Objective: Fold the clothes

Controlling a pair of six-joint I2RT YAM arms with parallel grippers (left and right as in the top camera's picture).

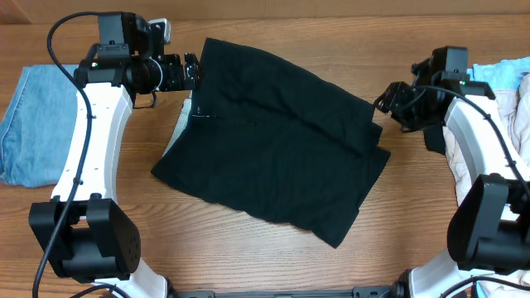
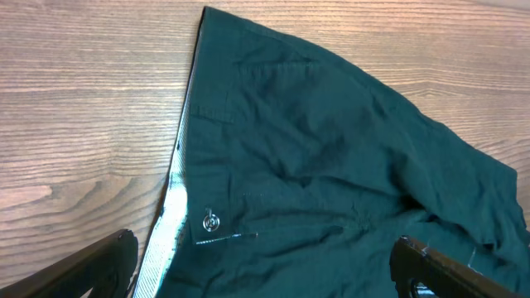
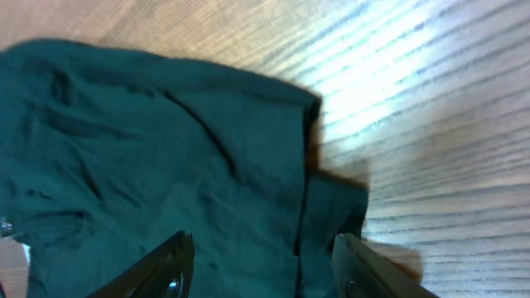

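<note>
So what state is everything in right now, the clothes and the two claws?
Black shorts: laid flat on the table, slightly creased.
Denim garment: lying by the left arm, untouched.
Light blue cloth: lying by the right arm.
Pale cloth: bunched beside it.
Left gripper: open, empty, at the shorts' waistband.
Right gripper: open, empty, at the shorts' opposite edge.

The overhead view looks straight down from well above the desk (image 1: 248, 258). The left wrist view sits close at 10 o'clock, facing 3 o'clock across the black shorts (image 1: 273, 141). The right wrist view, close at 3 o'clock, faces 9 o'clock. All three share the shorts.
</note>
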